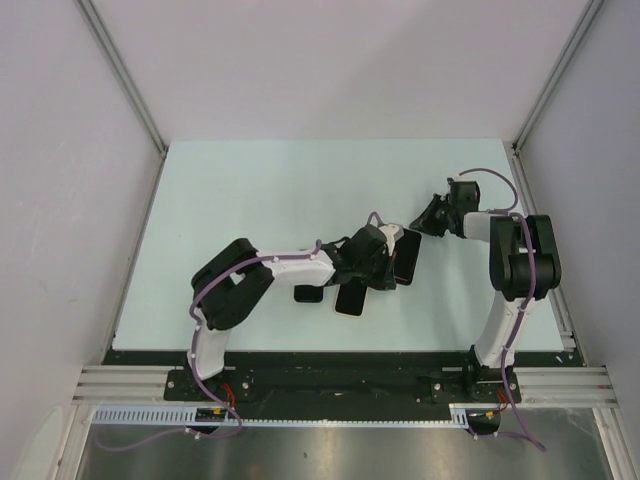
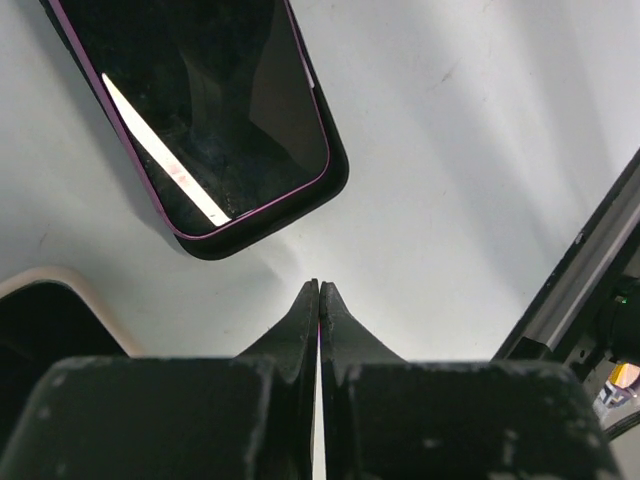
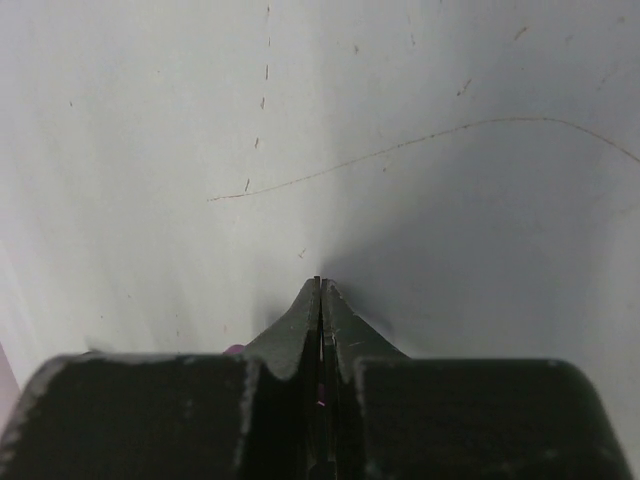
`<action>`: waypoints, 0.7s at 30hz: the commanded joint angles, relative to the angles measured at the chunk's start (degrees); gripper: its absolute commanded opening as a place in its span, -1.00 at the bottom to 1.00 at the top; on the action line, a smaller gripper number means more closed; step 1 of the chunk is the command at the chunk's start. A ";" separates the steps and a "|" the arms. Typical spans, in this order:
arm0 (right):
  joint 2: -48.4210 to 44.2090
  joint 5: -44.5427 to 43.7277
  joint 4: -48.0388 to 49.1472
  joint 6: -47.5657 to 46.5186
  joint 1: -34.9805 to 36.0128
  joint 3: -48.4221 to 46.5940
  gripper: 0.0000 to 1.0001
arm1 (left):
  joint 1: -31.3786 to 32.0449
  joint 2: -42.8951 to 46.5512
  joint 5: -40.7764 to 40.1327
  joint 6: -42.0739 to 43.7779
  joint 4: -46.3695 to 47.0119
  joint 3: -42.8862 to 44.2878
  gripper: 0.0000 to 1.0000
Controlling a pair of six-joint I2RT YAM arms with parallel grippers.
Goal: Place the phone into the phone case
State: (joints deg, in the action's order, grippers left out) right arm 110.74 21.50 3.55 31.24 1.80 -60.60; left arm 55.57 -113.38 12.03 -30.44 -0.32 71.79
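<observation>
Lying flat, dark-screen phone (image 2: 200, 110) w/ purple rim, left pincer (image 2: 319, 285), right pincer (image 3: 319, 282) both closed, empty

We find no legible text, label, brand, number or sign in any of the three views.

both arms are built alike: the left arm (image 1: 235, 290) and the right arm (image 1: 522, 258) have chunky black joint housings joined by smooth white links. a thin purple cable (image 1: 487, 170) runs along each of them, and each stands on a black base plate (image 1: 197, 385) with a small orange-red part beside it. the left gripper (image 2: 319, 292) and the right gripper (image 3: 320, 288) have matte black fingers (image 2: 295, 335), broad at the root, tapering to thin tips and speckled with pale scuffs.
</observation>
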 commanded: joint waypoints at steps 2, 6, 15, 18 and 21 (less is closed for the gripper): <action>2.11 0.74 1.72 -0.83 0.31 -1.28 -0.94 | 1.21 -2.63 -1.65 -0.06 2.60 1.51 -1.00; 2.46 1.18 1.73 -1.62 -0.04 -1.98 -0.92 | 1.29 -3.33 -2.54 -0.15 2.34 1.60 -1.00; 1.15 2.14 -5.48 -8.47 2.50 -3.83 -0.86 | 1.29 -5.71 -7.10 0.20 -0.81 3.09 -1.00; 0.71 2.59 -7.59 -11.81 3.64 -3.82 -0.85 | 1.21 -5.97 -9.30 0.11 -2.05 3.88 -1.00; 0.53 1.53 -10.57 -14.27 4.70 -3.65 -0.85 | 1.21 -6.06 -10.80 0.11 -3.19 4.59 -1.00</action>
State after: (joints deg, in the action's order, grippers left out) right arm 112.40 24.32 0.51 22.87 4.89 -63.99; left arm 56.62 -118.28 5.74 -30.55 -0.38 74.37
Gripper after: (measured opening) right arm 0.071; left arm 0.003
